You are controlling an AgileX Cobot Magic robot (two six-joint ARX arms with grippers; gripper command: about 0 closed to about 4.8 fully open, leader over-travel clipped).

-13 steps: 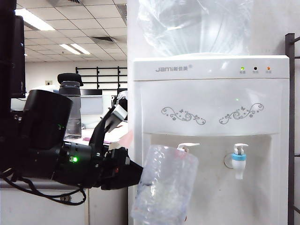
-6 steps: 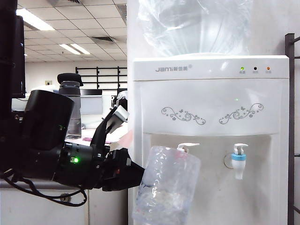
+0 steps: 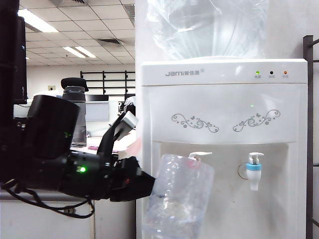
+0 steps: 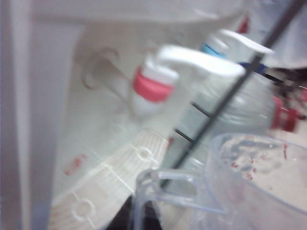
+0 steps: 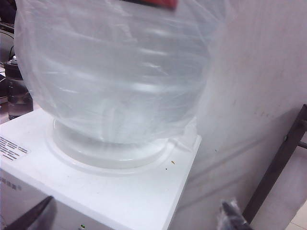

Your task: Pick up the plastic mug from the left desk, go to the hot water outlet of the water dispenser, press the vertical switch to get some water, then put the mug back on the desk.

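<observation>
My left tool, pinching the plastic mug, holds it in front of the hot water outlet; my right tool, apparently spread, faces the water dispenser bottle.

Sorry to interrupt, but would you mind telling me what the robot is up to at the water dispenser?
The left hand is shut on the plastic mug, holding it by the handle in front of the hot water outlet of the water dispenser. The vertical switch is not yet pressed. The right hand is open, up by the big clear bottle.
</observation>
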